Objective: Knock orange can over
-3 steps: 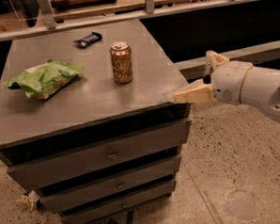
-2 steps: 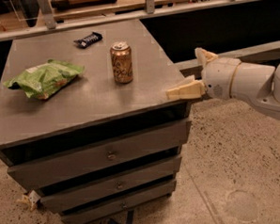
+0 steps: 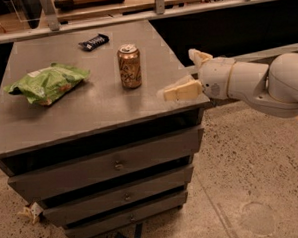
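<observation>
The orange can (image 3: 129,66) stands upright near the middle of the grey cabinet top (image 3: 93,106), silver top and pull tab up. My gripper (image 3: 178,73) is to the right of the can, over the top's right edge, at about can height and apart from it. Its two cream fingers (image 3: 180,91) are spread open, with nothing between them. The white arm reaches in from the right.
A green crinkly chip bag (image 3: 48,82) lies at the left of the top. A dark snack bar (image 3: 93,42) lies at the back, behind the can. The cabinet has three drawers (image 3: 116,165) below. A rail and shelf run behind, with speckled floor to the right.
My gripper has moved left, from beyond the cabinet's right edge to over it, closer to the can. The can, bag and bar have not moved.
</observation>
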You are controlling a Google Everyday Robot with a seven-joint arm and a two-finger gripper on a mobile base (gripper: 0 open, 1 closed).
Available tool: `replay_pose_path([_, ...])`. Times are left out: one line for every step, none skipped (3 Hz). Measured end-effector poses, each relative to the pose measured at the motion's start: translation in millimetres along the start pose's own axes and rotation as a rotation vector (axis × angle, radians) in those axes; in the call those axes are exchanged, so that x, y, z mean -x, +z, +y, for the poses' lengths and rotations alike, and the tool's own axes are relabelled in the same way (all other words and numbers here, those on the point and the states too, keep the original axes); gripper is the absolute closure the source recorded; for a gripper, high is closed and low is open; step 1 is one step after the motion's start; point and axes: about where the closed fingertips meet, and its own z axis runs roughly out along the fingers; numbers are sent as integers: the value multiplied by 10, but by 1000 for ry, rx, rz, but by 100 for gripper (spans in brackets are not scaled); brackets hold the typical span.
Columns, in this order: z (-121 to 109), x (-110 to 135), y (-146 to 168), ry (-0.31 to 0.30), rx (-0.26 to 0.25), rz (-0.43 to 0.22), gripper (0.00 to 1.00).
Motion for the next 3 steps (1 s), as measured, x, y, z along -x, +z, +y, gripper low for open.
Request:
replay_pose_path([-13, -19, 145, 28, 18, -15, 0])
replay_pose_path([-16, -38, 268, 43, 32, -20, 0])
replay_pose_path([-20, -45, 393, 44, 49, -24, 0])
